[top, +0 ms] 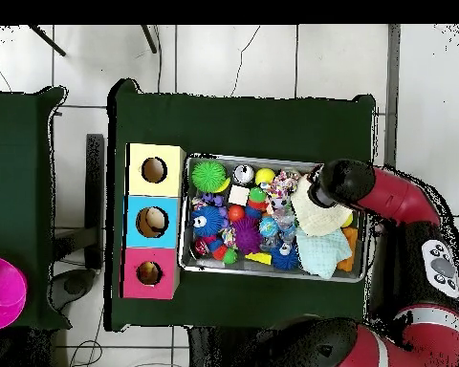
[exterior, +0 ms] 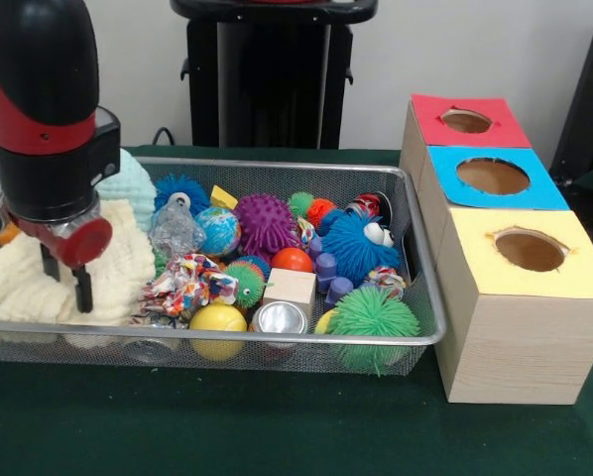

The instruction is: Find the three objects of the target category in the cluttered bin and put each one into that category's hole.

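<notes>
The bin (exterior: 277, 338) is a silver wire-mesh basket on the green table, full of toys; it also shows in the overhead view (top: 272, 274). My gripper (exterior: 66, 280) hangs over the bin's left end in the front view, just above a cream cloth (exterior: 19, 283), open and holding nothing. In the overhead view the arm's wrist (top: 340, 182) covers it. Three wooden boxes stand beside the bin, with holes in a red top (exterior: 466, 121), a blue top (exterior: 492, 176) and a yellow top (exterior: 530, 250). Among the toys are a purple spiky ball (exterior: 265, 223), a green spiky ball (exterior: 374, 317) and an orange ball (exterior: 292, 260).
A mint cloth (exterior: 133, 183), a globe ball (exterior: 218, 230), a yellow ball (exterior: 217, 322), a wooden block (exterior: 290, 288), a silver can (exterior: 279, 319) and a blue fuzzy toy (exterior: 354, 248) crowd the bin. A pink object (top: 2, 291) sits on a second table.
</notes>
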Controlling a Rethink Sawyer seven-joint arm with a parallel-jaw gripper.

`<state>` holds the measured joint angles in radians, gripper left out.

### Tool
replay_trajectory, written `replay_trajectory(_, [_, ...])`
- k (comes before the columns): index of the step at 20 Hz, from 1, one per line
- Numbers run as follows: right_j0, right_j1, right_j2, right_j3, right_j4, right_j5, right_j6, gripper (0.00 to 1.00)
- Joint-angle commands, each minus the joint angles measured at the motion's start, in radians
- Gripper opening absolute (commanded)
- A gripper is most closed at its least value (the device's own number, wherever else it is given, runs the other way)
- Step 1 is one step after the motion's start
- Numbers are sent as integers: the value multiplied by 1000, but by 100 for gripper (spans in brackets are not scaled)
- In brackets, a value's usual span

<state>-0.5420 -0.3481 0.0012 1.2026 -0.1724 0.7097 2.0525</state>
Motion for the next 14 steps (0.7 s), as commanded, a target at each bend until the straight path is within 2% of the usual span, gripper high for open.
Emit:
replay_trajectory(1, [-24,-3,-34,-3,-106,30,-79,100])
replay_trajectory(4, [-20,-1,-44,-12,-128,35,-88,100])
replay_trajectory(7, [-13,35,-53,-5,-144,3,-56,100])
replay_trajectory(11, [-33,150,-13,-106,-153,-46,-67,100])
replay_trajectory(14, [-28,172,-14,-126,-157,-63,-52,100])
